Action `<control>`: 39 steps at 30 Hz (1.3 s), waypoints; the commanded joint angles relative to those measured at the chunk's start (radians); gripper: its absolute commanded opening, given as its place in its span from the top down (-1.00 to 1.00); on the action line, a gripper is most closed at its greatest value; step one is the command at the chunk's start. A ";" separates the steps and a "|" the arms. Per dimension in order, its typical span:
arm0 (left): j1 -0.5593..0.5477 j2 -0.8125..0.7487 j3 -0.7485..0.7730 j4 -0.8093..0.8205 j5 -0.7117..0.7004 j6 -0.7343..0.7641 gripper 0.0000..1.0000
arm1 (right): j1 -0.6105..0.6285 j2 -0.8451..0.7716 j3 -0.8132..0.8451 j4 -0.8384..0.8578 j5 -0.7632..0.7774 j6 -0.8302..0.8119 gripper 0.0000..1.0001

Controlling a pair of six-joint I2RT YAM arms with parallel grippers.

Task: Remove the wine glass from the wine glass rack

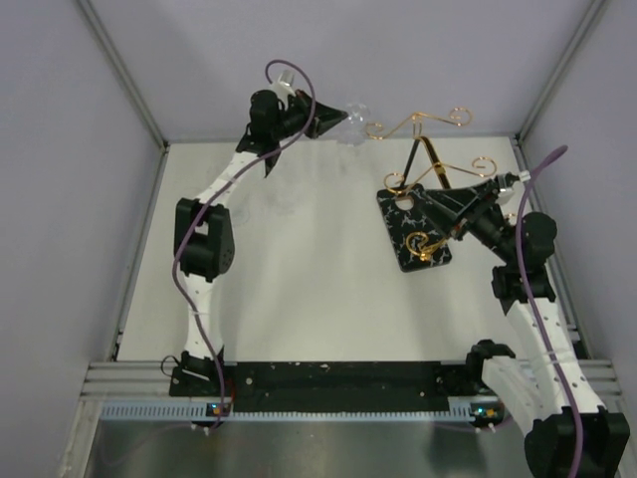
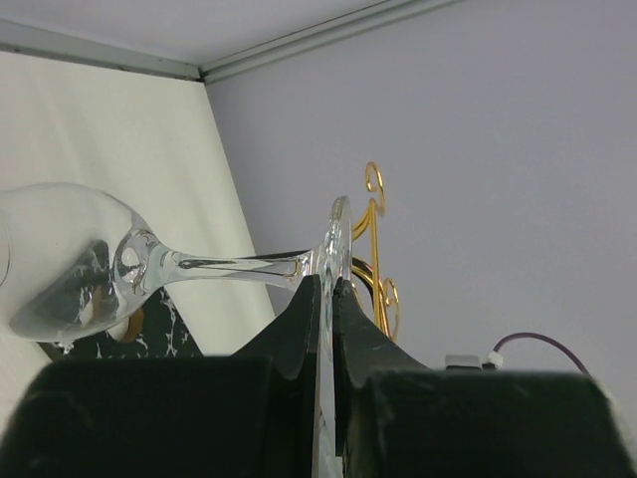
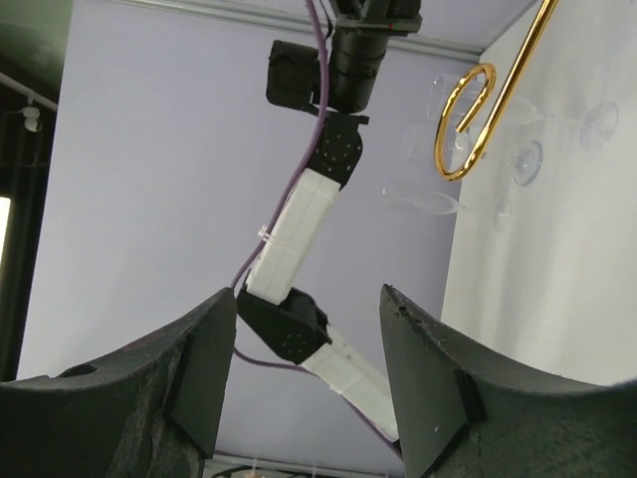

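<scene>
With left hand clenched on foot of clear stemmed wine glass and right hand released, draw level away from gold wire rack, avoiding spiral ends.

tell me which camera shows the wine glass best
Left wrist: the wine glass is close, bowl and stem clear, foot pinched in the left gripper. Top external shows only a faint clear shape; right wrist, faint glassy outlines at best.
</scene>
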 commanded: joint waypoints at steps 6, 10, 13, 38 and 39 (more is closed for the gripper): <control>0.017 -0.312 -0.134 0.028 0.056 0.084 1.00 | 0.031 0.009 0.087 -0.047 0.024 -0.057 -0.19; 0.017 -0.403 -0.201 -0.023 0.058 0.133 1.00 | 0.057 0.021 0.137 -0.121 0.054 -0.115 -0.19; 0.017 -0.476 -0.232 -0.121 0.053 0.202 1.00 | 0.077 0.034 0.151 -0.125 0.063 -0.121 -0.19; -0.026 -1.007 -0.525 -0.351 0.237 0.544 1.00 | 0.313 0.110 0.392 -0.291 0.078 -0.365 -0.20; -0.026 -1.024 -0.540 -0.337 0.254 0.550 1.00 | 0.313 0.101 0.381 -0.291 0.071 -0.365 -0.20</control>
